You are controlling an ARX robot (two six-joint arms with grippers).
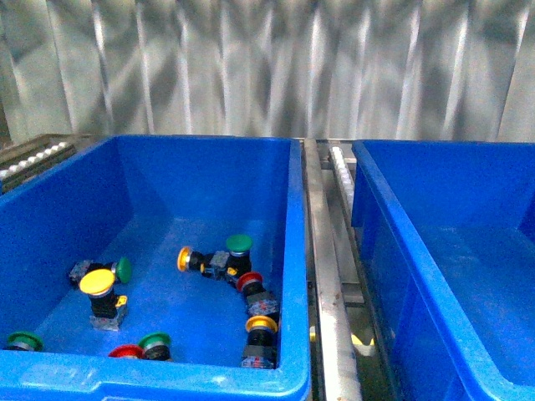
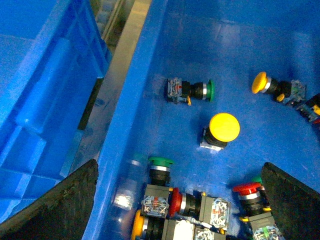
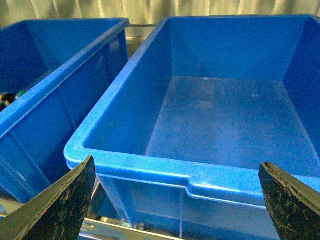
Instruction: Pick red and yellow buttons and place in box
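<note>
Blue left crate, front view: yellow button stands upright inside; box to its right.
Left wrist view: left gripper spread wide, holding nothing; yellow button cap-up, just ahead of its gap; left arm nearer.
Right wrist view: right gripper spread wide, holding nothing, facing box.

Metal roller rack, left blue crate and right blue crate side by side on it

Red button seemingly half-hidden behind near rim of crate
</note>
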